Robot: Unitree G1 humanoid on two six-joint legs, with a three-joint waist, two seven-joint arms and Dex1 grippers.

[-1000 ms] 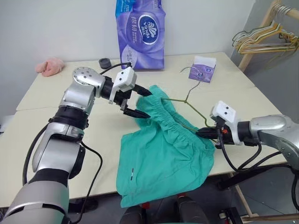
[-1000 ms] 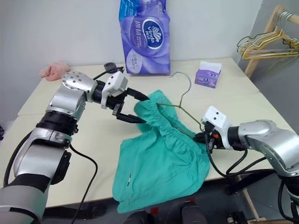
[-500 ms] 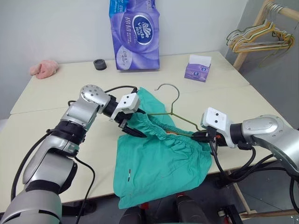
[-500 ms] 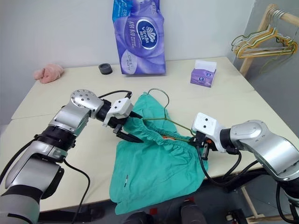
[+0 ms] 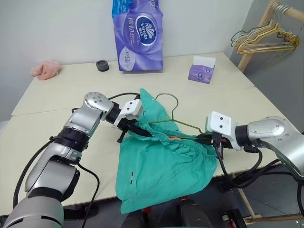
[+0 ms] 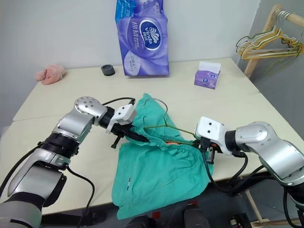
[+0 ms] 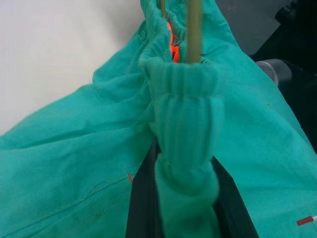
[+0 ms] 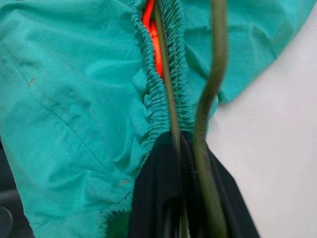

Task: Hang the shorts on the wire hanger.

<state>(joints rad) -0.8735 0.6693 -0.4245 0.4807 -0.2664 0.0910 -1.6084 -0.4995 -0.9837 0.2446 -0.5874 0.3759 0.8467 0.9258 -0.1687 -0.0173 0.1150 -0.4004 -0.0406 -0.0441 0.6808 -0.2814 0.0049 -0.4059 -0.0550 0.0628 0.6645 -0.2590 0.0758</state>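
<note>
We see the shorts [image 5: 164, 164] lying at the near edge of the table [image 5: 57, 95], about 6 o'clock from the purple paper pack [image 5: 138, 34], with part hanging over the edge. The wire hanger [image 5: 173, 114] runs along the waistband (its hook pokes up toward 12 o'clock). Our left gripper [image 5: 137, 129] is pinched tight on the bunched waistband. Our right gripper [image 5: 202, 138] squeezes only the hanger wire at the other end.

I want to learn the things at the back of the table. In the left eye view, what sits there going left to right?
Fluffy pink cloth → small black ring-shaped roll → tall purple pack of tissue rolls → small purple tissue box.
</note>
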